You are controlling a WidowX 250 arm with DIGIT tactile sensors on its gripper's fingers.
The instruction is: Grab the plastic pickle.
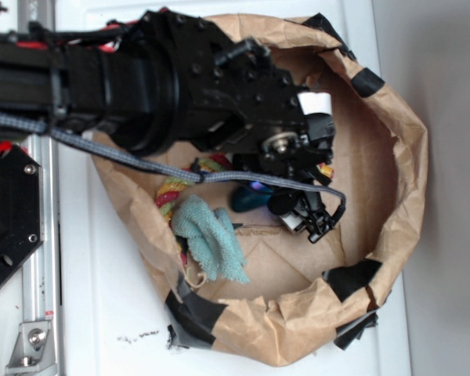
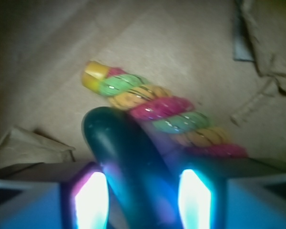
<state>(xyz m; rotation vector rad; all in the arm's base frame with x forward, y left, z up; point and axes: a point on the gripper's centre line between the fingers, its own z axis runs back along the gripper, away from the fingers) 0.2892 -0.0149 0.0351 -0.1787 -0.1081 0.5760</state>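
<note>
1. The gripper [image 2: 143, 200] is straddling the pickle [image 2: 128, 167]: in the wrist view its two glowing fingers [image 2: 91, 200] are standing apart, one on each side of the pickle's dark green body.
2. Whether the pads are pressing the pickle yet is not clear; narrow gaps seem to be showing on both sides.
3. The pickle is lying on the brown paper floor of the bag [image 1: 407, 164], its rounded end pointing away from the gripper.
4. It is touching the rope [image 2: 167, 114], which is running diagonally just beyond it.
5. In the exterior view the black arm [image 1: 164, 86] is reaching in from the left over the bag's rim, with its wrist angling down into the bag.
6. The cloth [image 1: 211, 239] is sitting near the bag's left wall, beside the rope.
</note>
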